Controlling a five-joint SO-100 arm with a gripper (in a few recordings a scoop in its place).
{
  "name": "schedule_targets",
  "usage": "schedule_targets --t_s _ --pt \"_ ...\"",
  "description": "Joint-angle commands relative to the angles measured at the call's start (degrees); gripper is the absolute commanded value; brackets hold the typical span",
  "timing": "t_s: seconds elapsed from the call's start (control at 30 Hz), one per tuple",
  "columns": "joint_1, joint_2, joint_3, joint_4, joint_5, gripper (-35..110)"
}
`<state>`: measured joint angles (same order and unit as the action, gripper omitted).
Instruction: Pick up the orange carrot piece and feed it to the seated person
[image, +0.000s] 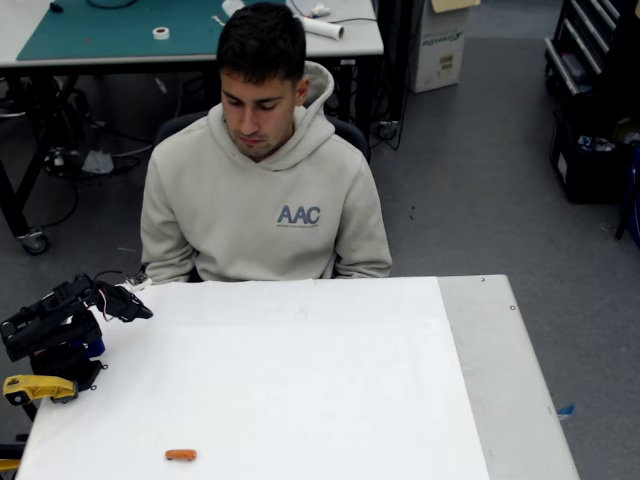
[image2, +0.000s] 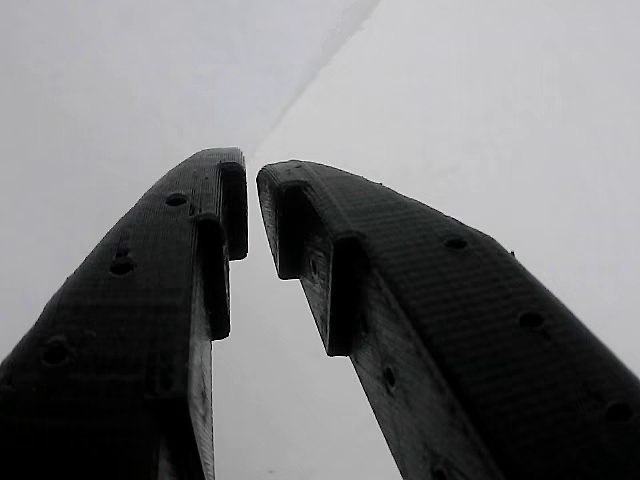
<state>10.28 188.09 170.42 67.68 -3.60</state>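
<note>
Gripper: your black gripper (image: 143, 313) sits low at the table's (image: 470, 340) left edge in the fixed view; in the wrist view its fingers (image2: 190, 260) nearly meet at the tips, a narrow gap between them, holding nothing.
Carrot: the orange carrot piece (image: 181, 455) lies flat on the white tabletop, well apart from your gripper, nearer the camera.
Person: the seated person (image: 265, 170) faces the table's far edge, beyond your gripper and to its right.

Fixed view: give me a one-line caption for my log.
Arm folded at the table's left edge, gripper empty; carrot lies near the front edge, seated person looks down.
</note>
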Motion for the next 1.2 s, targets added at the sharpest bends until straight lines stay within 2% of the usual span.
schedule_targets --t_s 0.0,0.33,0.9,1.17 --pt "1.9 -1.3 -4.7 -0.4 -0.7 -2" --pt "11.4 -19.5 -22.5 -0.4 -0.7 -2" --pt "33.9 -63.7 -52.4 -0.4 -1.1 -2" --pt "45.4 -73.5 -60.4 0.3 -10.5 -2"
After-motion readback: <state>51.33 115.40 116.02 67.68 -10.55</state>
